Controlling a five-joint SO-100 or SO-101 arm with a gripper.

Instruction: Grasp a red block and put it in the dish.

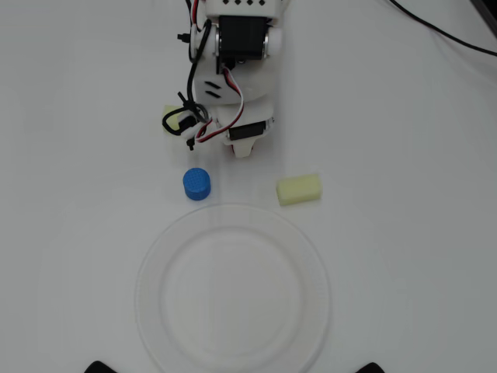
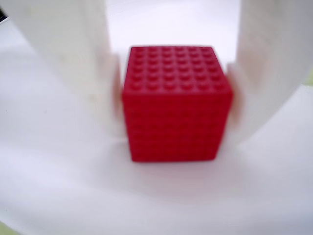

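Observation:
In the wrist view the red block [image 2: 176, 103], a small studded cube, sits between my two white fingers [image 2: 73, 63], which press on its left and right sides. It appears to rest on the white table. My gripper [image 2: 176, 139] is shut on it. In the overhead view the gripper [image 1: 241, 149] points down at the table just beyond the dish, and the arm hides the block. The dish [image 1: 151, 264], a large round white plate with a ribbed rim, lies empty nearer the front edge of the view.
A blue cylinder [image 1: 196, 184] stands just left of the gripper, close to the dish's rim. A pale yellow foam block [image 1: 299, 189] lies to the right. Another yellow block [image 1: 168, 116] is partly hidden by the arm's cables. Black cables [image 1: 450, 31] cross the top right.

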